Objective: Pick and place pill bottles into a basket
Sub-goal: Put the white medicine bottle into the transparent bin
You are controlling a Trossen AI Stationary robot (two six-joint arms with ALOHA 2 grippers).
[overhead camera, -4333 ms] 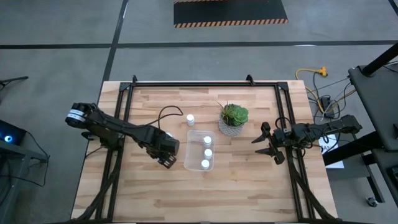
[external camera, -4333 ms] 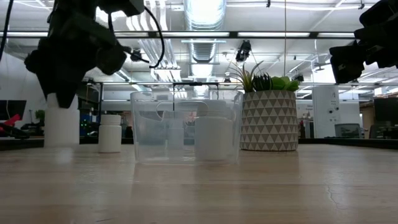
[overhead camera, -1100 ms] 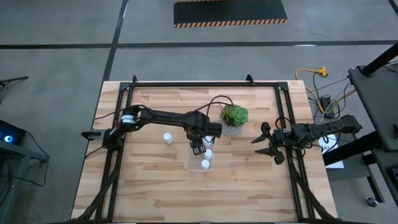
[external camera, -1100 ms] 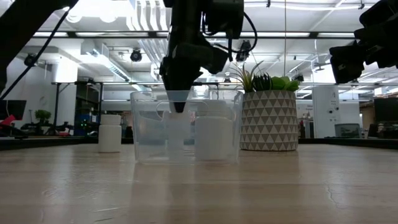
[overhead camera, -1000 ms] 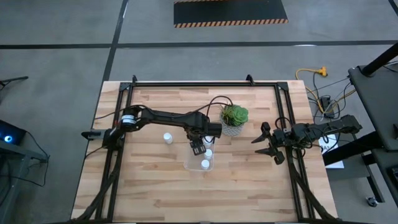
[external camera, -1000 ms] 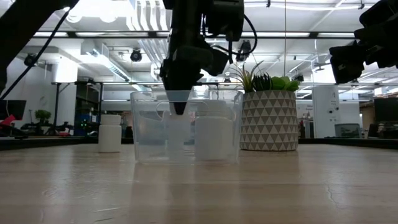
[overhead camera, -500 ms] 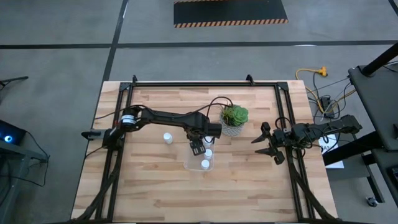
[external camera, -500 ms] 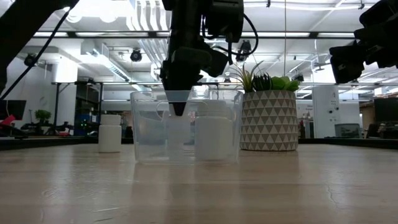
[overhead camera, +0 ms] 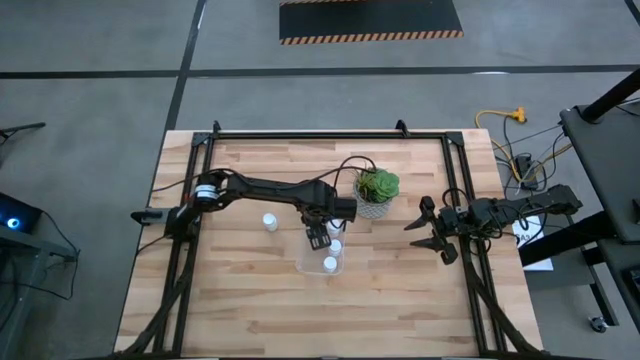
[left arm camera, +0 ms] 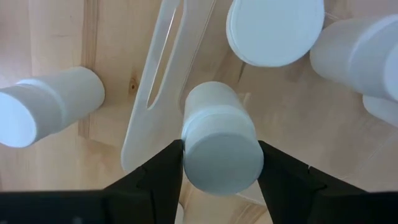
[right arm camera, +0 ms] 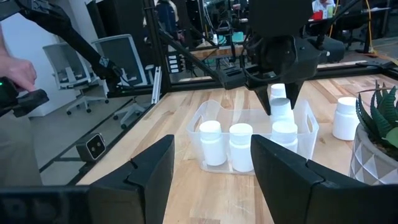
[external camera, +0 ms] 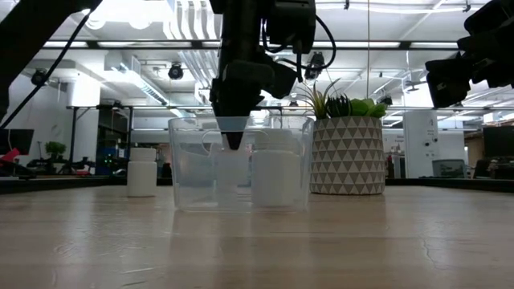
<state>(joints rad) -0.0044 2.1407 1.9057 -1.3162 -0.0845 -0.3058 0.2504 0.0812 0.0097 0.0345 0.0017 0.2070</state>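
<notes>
Left gripper [overhead camera: 318, 237] over the clear basket [overhead camera: 308, 262], its fingers closed on a pill bottle [left arm camera: 219, 147] held upright inside the basket's walls; three more bottles stand in the basket, and two stand on the table just outside it. Right gripper [overhead camera: 424, 229], jaws spread wide and empty, waits well apart from the basket, beyond the potted plant [overhead camera: 376, 191].
</notes>
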